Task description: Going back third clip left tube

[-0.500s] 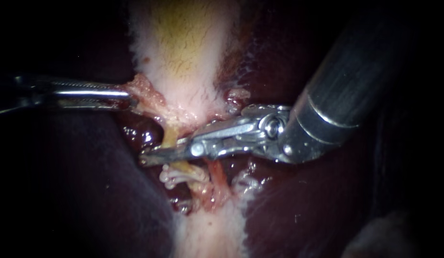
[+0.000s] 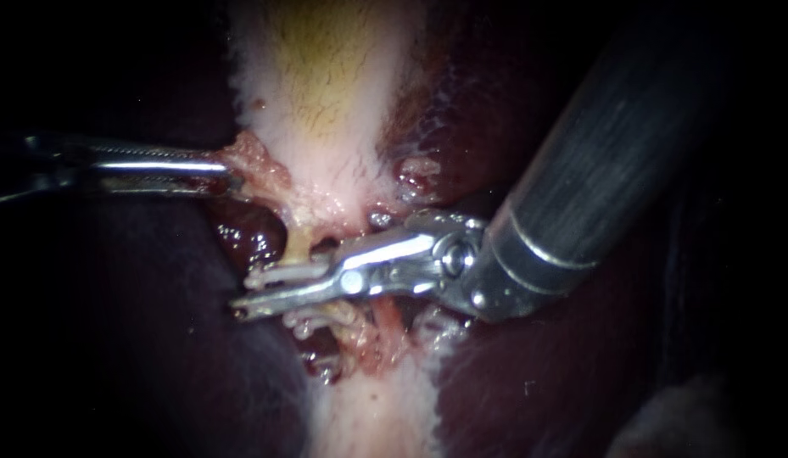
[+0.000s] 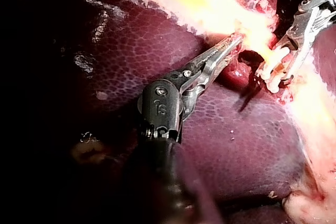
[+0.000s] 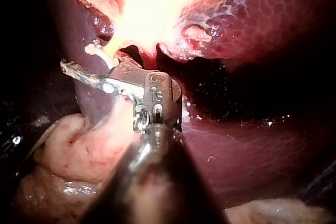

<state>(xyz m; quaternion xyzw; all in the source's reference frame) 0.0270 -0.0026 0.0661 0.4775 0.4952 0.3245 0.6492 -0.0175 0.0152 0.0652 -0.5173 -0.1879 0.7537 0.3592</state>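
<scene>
Left instrument (image 2: 226, 176), in from 9 o'clock: claw clamped on the ragged edge of the gallbladder (image 2: 326, 85). Right instrument (image 2: 245, 294), in from 2 o'clock: claw slightly parted, a gap showing. The left tube (image 2: 298, 242) sat just 8 o'clock of centre, and a white clip (image 2: 283, 273) lay across it against the claw's upper half. The lower clips (image 2: 321, 321) sat just beneath. That tube looked soft, slick and thin, likely to tear. It was best taken squarely across, between the gallbladder and the lower clips.

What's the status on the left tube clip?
Left instrument shut on tissue. Right instrument jaws open, white clip between them at the left tube. More clips just below, nothing blocking withdrawal.
</scene>
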